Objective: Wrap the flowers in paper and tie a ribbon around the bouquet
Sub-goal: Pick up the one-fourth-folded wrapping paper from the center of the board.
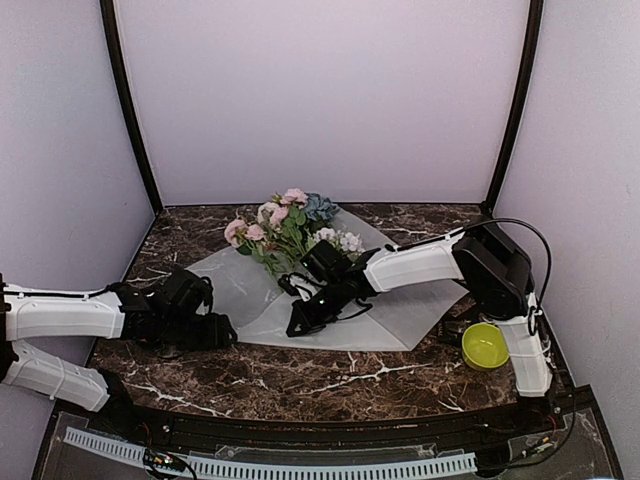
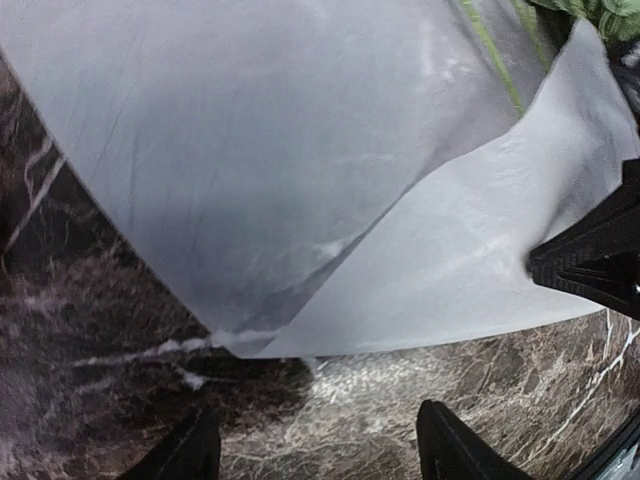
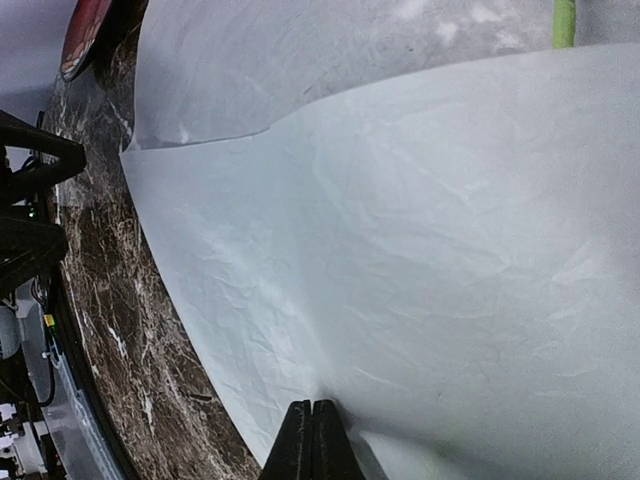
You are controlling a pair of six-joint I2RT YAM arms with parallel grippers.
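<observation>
**SPOTTER:** Marbled tabletop point(image 1: 330, 385), lilac booth walls. Your flowers point(image 1: 285, 230) lie at the far corner of the paper point(image 1: 400, 310), which is spread flat except for one flap folded over.

**OPERATOR:** And the tools?

**SPOTTER:** Your right tool point(image 3: 312, 440) is pressed together on the flap's edge, and creases fan out from its tips, so it looks like a thin pinch. Your left tool point(image 2: 315, 435) is spread over bare marble just beside the near corner of the sheet, with nothing between its fingers.

**OPERATOR:** What can go wrong?

**SPOTTER:** Three things, to my eye. The pinch is shallow, so if you pull the flap hard it may slip free or tear. Nothing pins the left corner, so the whole sheet could slide and take the blooms with it. Your right arm also lies low across the sheet near the bunch, and a sweep could drag the flowers askew.

**OPERATOR:** The ribbon?

**SPOTTER:** You can't tell it from the black cables in these views.
</observation>
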